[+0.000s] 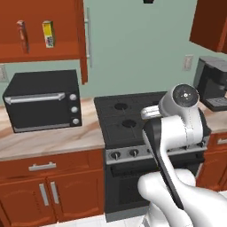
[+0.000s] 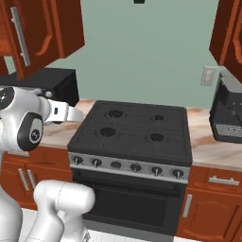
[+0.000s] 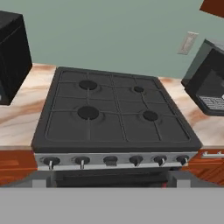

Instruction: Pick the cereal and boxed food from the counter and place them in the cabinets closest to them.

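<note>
The white arm [image 1: 177,133] fills the near right of the left base view and covers the stove's right-hand knobs and part of the oven door. Its wrist and gripper are plainly visible, the fingers pointing left over the stove. The jaws stand released, spread wide, grasping nothing and touching nothing.

From the hand view, the stove [image 3: 113,113] lies straight ahead: a row of knobs [image 3: 110,160] along its front and four burners on the black top. The oven front below is cut off.

The marble counter [image 1: 53,139] runs to both sides. On its left part sits a black countertop oven [image 1: 42,99]. On its right part stands a dark coffee machine [image 1: 213,84], cut by the frame edge. A wall outlet [image 3: 188,43] sits on the green wall just beside it.

Farthest and highest, the left cabinet [image 1: 40,55] is open, its door [image 1: 83,44] turned edge-on. On its shelf stand a slim red bottle [image 1: 22,35] and a yellow box [image 1: 48,34], upright and apart. The box's label is too small to tell whether it is the cereal. Another cabinet [image 1: 210,24] is cropped at the upper right corner.
</note>
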